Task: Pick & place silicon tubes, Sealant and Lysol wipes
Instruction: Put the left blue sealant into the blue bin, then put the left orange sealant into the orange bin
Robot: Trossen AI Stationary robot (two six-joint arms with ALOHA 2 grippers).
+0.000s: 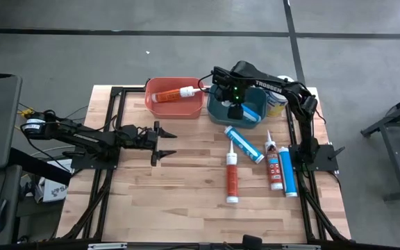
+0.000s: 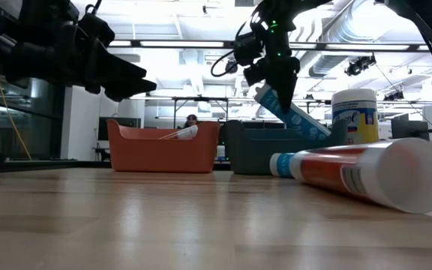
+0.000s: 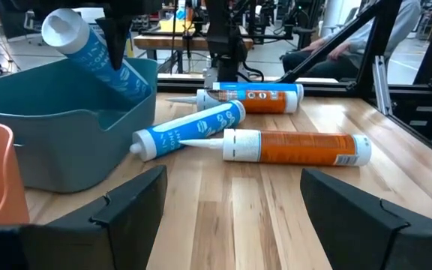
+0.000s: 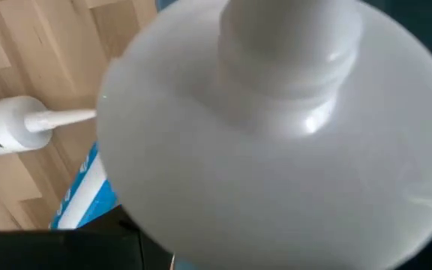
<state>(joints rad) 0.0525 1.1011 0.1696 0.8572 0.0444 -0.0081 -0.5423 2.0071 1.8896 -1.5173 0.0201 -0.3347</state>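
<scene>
My right gripper (image 1: 235, 105) hangs over the teal bin (image 1: 217, 111), shut on a blue silicone tube (image 2: 295, 114) that slants down into the bin. My left gripper (image 1: 164, 142) stands open and level over the table's left half, with nothing between its fingers (image 3: 133, 202). An orange tube (image 1: 174, 94) lies in the red bin (image 1: 160, 105). The Lysol wipes (image 2: 355, 116) stand upright on the table right of the teal bin. Two blue tubes (image 1: 244, 144) (image 1: 288, 173) and two orange tubes (image 1: 232, 177) (image 1: 274, 168) lie flat on the wood. My right gripper grips the blue tube just below its white upper end (image 3: 96, 56), one finger (image 3: 115, 37) across the barrel. The fingers come from above, pointing down. The tube is tilted, white end (image 4: 276, 127) up toward the wrist; its lower end is behind the bin's wall.
The two bins stand side by side along the far edge. Black frame rails (image 1: 110, 118) run along the table's left and right sides. Bare wood lies in the near half, in front of the loose tubes.
</scene>
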